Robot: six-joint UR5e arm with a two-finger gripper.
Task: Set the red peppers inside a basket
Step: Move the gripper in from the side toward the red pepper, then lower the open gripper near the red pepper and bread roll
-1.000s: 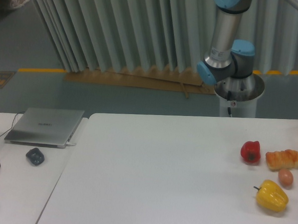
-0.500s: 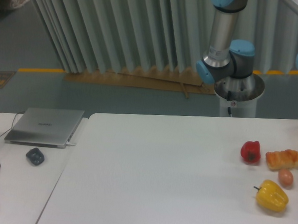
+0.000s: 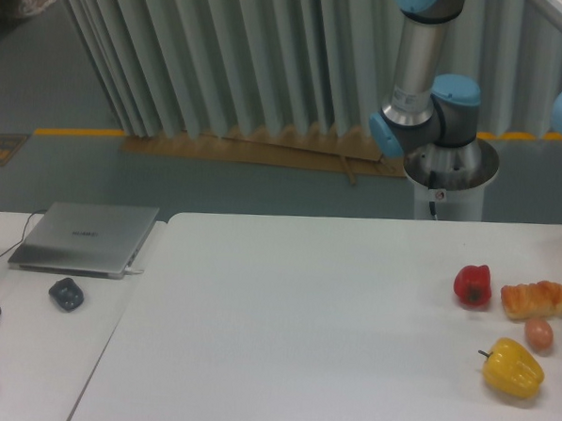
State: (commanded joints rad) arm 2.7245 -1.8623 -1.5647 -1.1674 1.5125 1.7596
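From the fixed camera, my red pepper (image 3: 472, 285) sits on the white table (image 3: 303, 334) near its right edge, just left of a bread roll (image 3: 534, 299). An egg (image 3: 538, 333) and a yellow pepper (image 3: 513, 368) lie nearer the camera. My jaws are out of frame (only my arm (image 3: 422, 76) shows), so I cannot tell their state.

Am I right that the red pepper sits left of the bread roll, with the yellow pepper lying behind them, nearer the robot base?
Not quite. In the camera view the red pepper does sit left of the bread roll, but the yellow pepper lies in front of them, nearer the camera, not behind.
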